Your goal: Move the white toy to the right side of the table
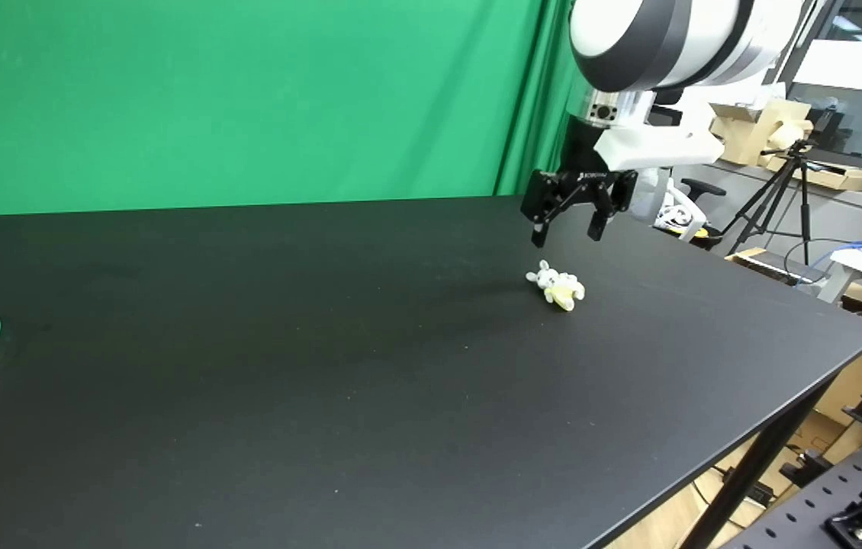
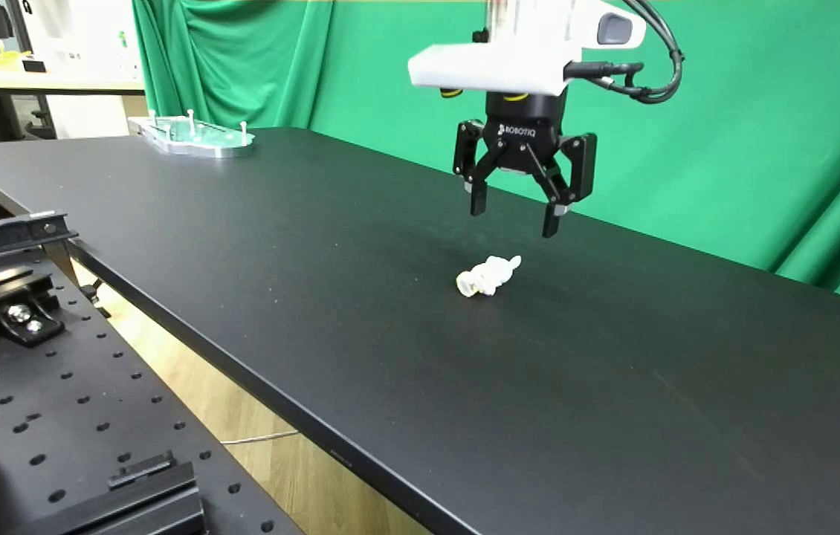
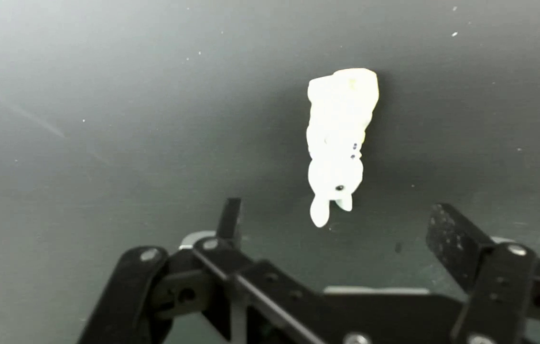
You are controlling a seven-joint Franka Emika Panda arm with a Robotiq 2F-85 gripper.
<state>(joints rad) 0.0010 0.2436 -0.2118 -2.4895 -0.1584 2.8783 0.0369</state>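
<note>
"Where's the white toy (image 1: 557, 287)?"

"Lying on the black table (image 1: 286, 366), at six o'clock from the gripper (image 1: 567, 239) in an exterior view."

"How's the gripper?"

"Up in the air, fingers (image 2: 478, 200) wide apart, holding nothing."

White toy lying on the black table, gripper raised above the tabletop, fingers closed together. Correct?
Not quite: the fingers of the gripper aren't closed together; the wrist view shows them wide apart. The rest holds: the white toy lies on the black table, with the gripper raised above it.
</note>
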